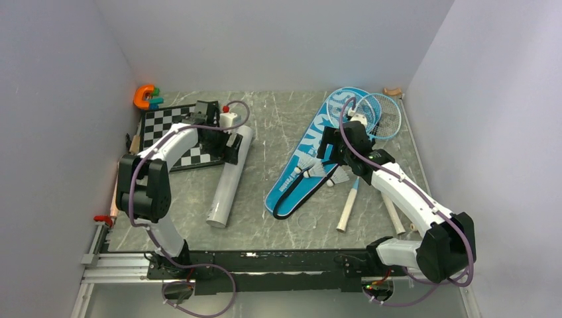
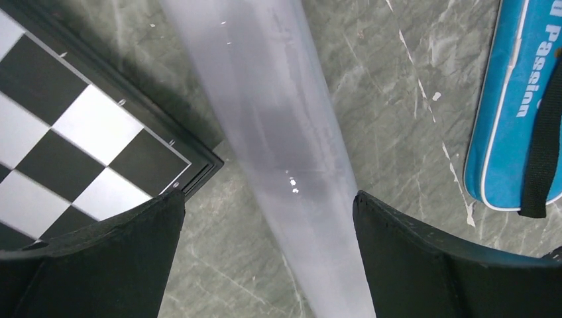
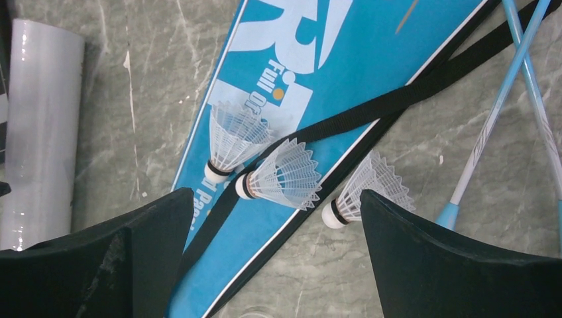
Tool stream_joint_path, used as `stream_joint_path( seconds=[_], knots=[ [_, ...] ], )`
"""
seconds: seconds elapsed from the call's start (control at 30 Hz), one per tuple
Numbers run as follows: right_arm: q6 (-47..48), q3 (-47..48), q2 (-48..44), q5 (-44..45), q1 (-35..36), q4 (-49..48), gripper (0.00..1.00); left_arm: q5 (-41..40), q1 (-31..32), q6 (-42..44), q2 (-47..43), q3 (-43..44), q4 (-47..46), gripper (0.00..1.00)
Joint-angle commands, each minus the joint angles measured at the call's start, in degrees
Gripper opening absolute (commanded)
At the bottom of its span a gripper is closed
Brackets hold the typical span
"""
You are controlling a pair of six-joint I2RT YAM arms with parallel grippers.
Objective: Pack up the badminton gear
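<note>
The long pale-grey tube (image 1: 228, 179) lies on the table beside the chessboard. My left gripper (image 1: 231, 151) is open just above the tube's far part. In the left wrist view the tube (image 2: 291, 165) runs between the spread fingers of that gripper (image 2: 270, 199). The blue "SPORT" bag (image 1: 318, 149) lies diagonally mid-table with its black strap (image 3: 397, 99) across it. Three white shuttlecocks (image 3: 285, 175) rest on and beside the bag. My right gripper (image 1: 330, 156) is open and empty above them (image 3: 277, 195). Two light-blue rackets (image 1: 378, 112) lie crossed at the bag's far end.
The black-and-white chessboard (image 1: 175, 136) sits at the far left, its corner near the tube (image 2: 199, 165). The rackets' handles lie by the right arm. An orange toy (image 1: 142, 97) stands at the back. Walls enclose three sides.
</note>
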State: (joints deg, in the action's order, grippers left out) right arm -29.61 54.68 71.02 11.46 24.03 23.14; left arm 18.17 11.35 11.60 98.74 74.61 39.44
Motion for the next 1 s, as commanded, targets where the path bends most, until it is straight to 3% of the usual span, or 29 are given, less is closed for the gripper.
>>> stream_joint_path(
  seconds=[0.0, 0.47, 0.63, 0.8, 0.97],
  knots=[
    [-1.13, -0.42, -1.29, -0.86, 0.18, 0.6, 1.0, 0.98, 1.89, 2.69, 2.61, 1.9, -1.8, 0.99],
    [-0.97, -1.05, -1.45, -0.32, 0.16, 0.39, 1.0, 2.62, 5.95, 10.8, 4.78, -4.67, -2.41, 0.99],
    [0.12, 2.16, 2.9, -1.17, -0.57, -0.19, 0.99, 1.81, 8.04, 16.26, 3.48, -8.59, 0.9, 0.85],
    [0.73, 5.02, 6.24, -4.45, -2.04, -1.23, 0.97, 0.16, 9.18, 19.34, -1.53, -13.75, 1.5, 0.82],
    [1.06, 6.77, 8.46, -7.58, -4.04, -2.41, 0.97, -2.13, 9.29, 22.7, -6.77, -18.18, 5.08, 0.72]
  ],
)
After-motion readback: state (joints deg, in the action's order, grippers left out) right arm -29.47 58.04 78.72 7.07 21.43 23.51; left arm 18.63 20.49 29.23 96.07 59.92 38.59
